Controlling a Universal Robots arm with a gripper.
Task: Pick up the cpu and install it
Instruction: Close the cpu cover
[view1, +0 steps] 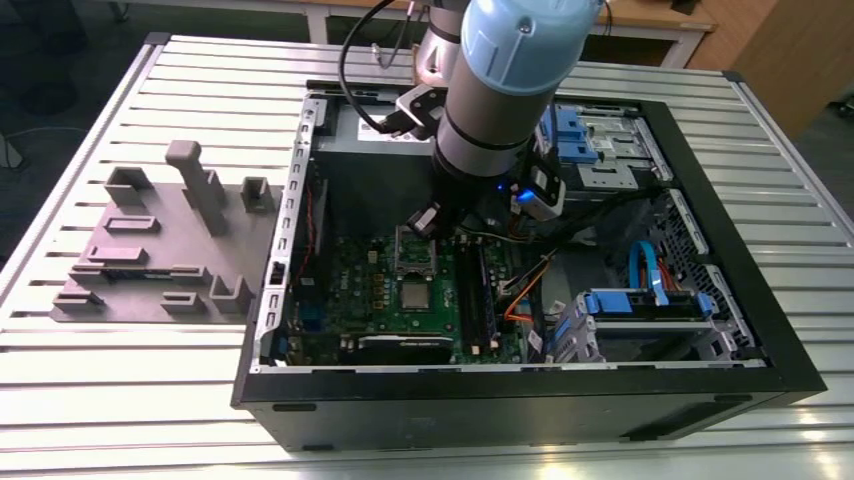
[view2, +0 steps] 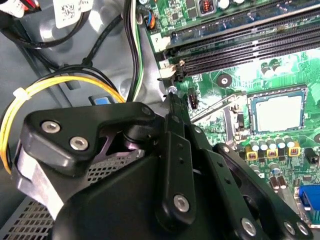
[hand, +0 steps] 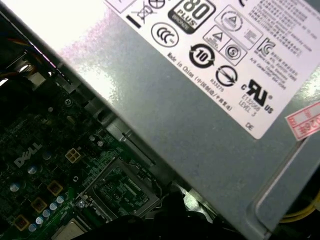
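Silver-grey square cpu (view1: 416, 296) lies on green motherboard (view1: 360, 270), below open metal socket frame (view1: 416, 256). Black pincer (view1: 430, 220) above socket; jaws shut. Risk: misaligned descent bending socket pins.

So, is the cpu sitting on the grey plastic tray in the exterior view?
No, the cpu lies on the green motherboard inside the computer case.

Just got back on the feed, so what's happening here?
The arm's tool hangs inside the open computer case, low over the motherboard by the socket frame. The cpu lies flat on the motherboard next to that frame, apart from the tool, not picked up.
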